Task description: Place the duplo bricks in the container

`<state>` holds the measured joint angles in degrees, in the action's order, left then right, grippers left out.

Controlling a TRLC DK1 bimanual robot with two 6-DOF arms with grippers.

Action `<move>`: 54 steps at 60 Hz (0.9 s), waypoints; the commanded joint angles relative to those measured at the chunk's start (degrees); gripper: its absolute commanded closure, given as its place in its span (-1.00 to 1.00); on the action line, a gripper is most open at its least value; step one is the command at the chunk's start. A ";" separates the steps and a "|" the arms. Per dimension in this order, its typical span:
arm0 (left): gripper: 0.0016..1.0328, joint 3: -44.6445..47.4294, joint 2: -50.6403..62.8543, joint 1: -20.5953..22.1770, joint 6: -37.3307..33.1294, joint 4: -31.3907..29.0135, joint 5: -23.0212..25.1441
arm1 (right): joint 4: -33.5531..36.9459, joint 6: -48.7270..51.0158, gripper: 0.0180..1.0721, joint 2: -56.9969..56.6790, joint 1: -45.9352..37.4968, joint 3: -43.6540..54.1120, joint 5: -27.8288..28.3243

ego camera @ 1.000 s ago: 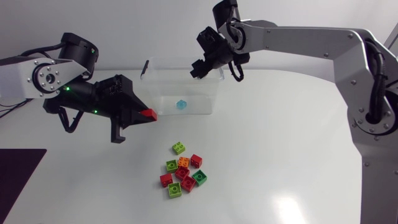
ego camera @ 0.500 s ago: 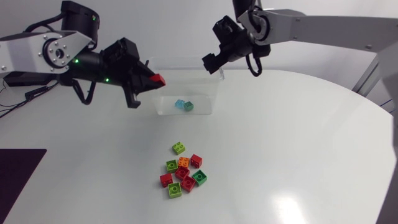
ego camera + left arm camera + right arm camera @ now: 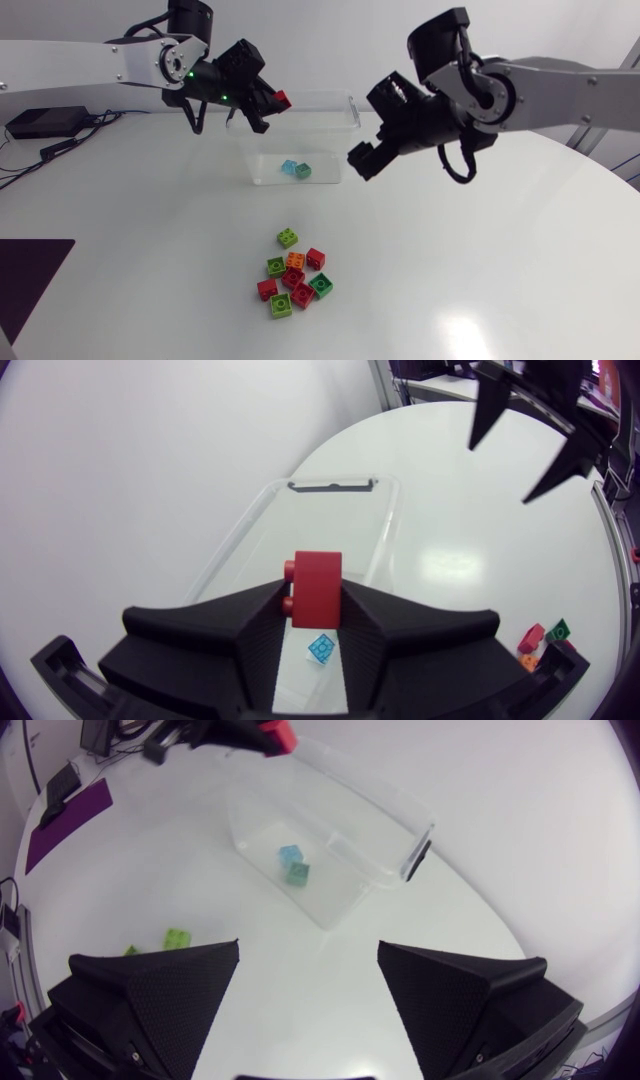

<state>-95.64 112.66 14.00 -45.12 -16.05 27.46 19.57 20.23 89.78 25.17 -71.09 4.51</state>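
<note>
Nearest, the pile of duplo bricks sits loose on the table. They look like light, hard, slick plastic, so I'd pinch flat opposite sides, not the studs. Further back, the right gripper hangs spread wide, empty. Farthest, the left gripper clamps a red brick over the container, which holds a blue brick and a green brick. Only the left wrist view shows that grip squarely.

Robotics lab, round white table, silver-grey left robot arm and matching right robot arm with black joints over it, black box with trailing cables on the tabletop, loose coloured plastic toy bricks
</note>
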 commanded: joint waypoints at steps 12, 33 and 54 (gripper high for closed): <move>0.51 -9.48 9.24 0.06 2.41 1.02 -2.68 | 0.20 0.25 -0.91 -7.25 4.45 12.38 0.32; -0.91 -9.31 10.30 -0.64 2.06 -0.65 -4.08 | -1.29 -1.42 -0.91 -5.49 10.60 18.44 0.41; -0.92 5.02 -5.35 -0.29 -0.40 -0.65 -3.82 | -2.87 -1.51 -0.90 1.10 12.98 17.21 1.02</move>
<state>-94.85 113.60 13.56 -43.97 -16.27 23.55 17.54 19.33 88.62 37.58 -54.09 4.93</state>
